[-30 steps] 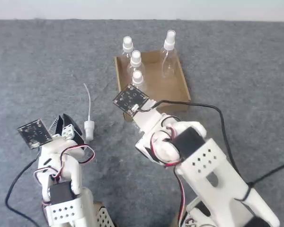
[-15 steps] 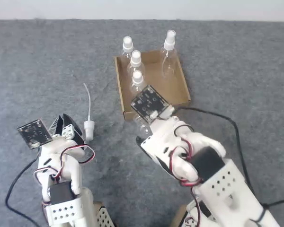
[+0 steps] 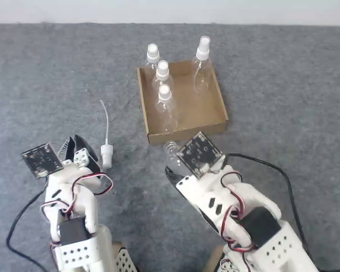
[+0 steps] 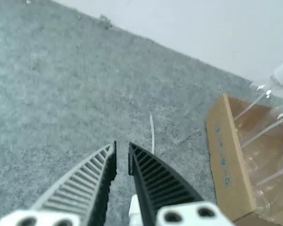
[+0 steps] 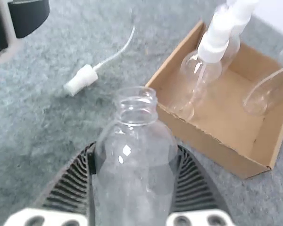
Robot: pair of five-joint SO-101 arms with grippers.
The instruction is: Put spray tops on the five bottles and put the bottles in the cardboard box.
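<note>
Carpet [image 3: 283, 85] (grey, short-piled, faintly speckled) covers the whole table, and a pale blank wall [image 3: 170, 10] rises at its far edge. Toward that edge sits the cardboard box [image 3: 184, 131], open on top, with 4 capped bottles [image 3: 165, 105] standing inside: 3 in a row along one side wall, 1 alone near the far corner opposite. Just outside the box's near wall, the right claw [image 5: 136, 160] grips the 5th bottle [image 5: 134, 136] by its body, a ribbed finger pressed to each side, the bare threaded neck pointing toward the box; whether its base rests on the carpet I cannot tell. The loose spray top [image 3: 106, 154] lies on the carpet well to the side of the box, its thin tube stretched toward the far edge. The left claw [image 4: 122, 151] hangs right beside that spray top's head, holding nothing, its 2 fingers drawn in to a narrow slit — nearly touching. Black cables [image 3: 270, 164] trail from both arms at the near side.
</note>
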